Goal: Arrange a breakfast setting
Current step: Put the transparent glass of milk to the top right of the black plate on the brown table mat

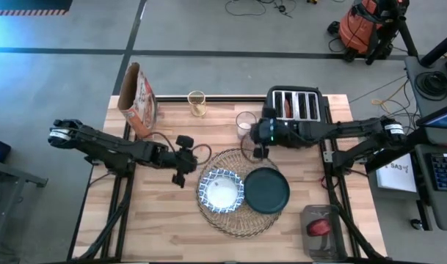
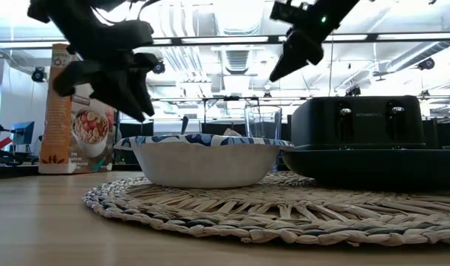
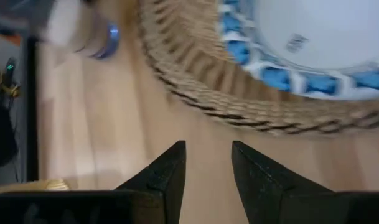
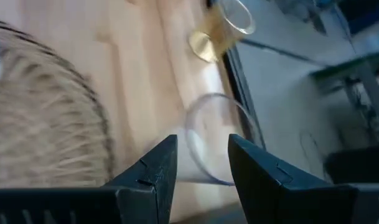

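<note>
A round woven straw placemat lies on the wooden table. On it rest a blue-and-white patterned bowl at its left and a dark teal plate at its right. A small clear glass stands upright on the table beyond the placemat, left of the toaster. My left gripper hovers open just left of the placemat, whose edge and bowl show ahead of it. My right gripper hangs open above the placemat's far edge, and the glass lies just beyond its fingertips.
A black four-slot toaster stands at the far right and an orange-brown cereal box at the far left. An amber-tinted glass stands near the far edge. A clear container holding something red sits at the near right corner.
</note>
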